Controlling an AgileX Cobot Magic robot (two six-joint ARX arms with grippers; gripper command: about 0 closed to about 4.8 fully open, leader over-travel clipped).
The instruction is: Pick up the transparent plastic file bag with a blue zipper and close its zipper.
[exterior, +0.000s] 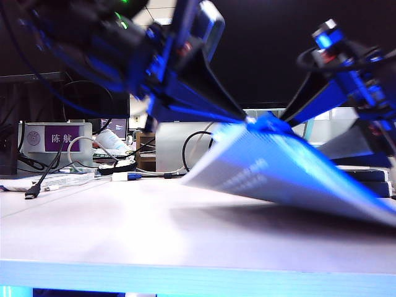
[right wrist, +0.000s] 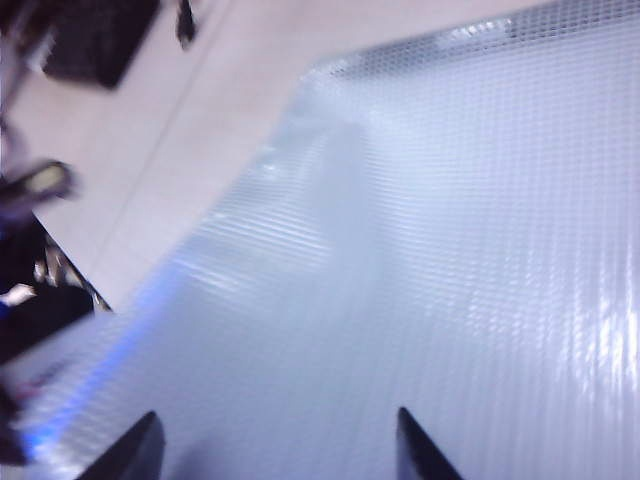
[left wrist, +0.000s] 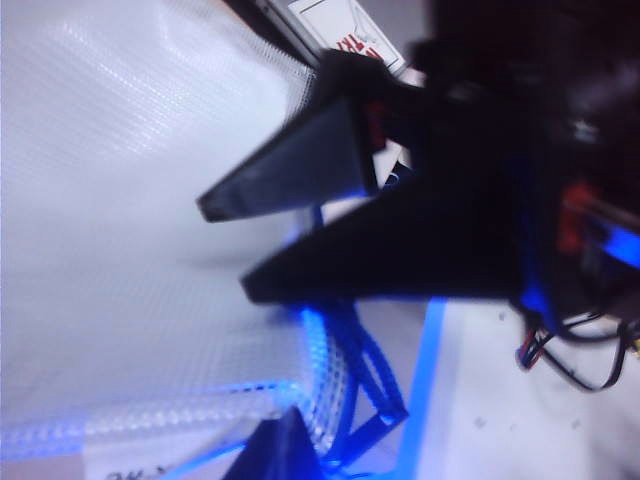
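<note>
The file bag (exterior: pixel 291 167) is a whitish mesh pouch, raised at one corner and slanting down to the table on the right. My left gripper (exterior: pixel 245 117) reaches in from the upper left and is shut on that raised corner, at the blue zipper (exterior: pixel 267 124) edge. In the left wrist view my left gripper (left wrist: pixel 295 425) pinches the bag (left wrist: pixel 120 220) by its blue zipper strip (left wrist: pixel 150 425), and a blue cord (left wrist: pixel 372 385) hangs beside it. My right gripper (exterior: pixel 303 130) (left wrist: pixel 222 245) stands open just over the bag. In the right wrist view its gripper (right wrist: pixel 275 440) is spread wide above the mesh (right wrist: pixel 450 250).
A grey box with a purple label (exterior: pixel 55 138) and cables (exterior: pixel 43 176) sit at the back left of the table (exterior: pixel 124 229). Stacked books (exterior: pixel 368 175) lie behind the bag at the right. A printed book (left wrist: pixel 340 30) lies beyond the bag.
</note>
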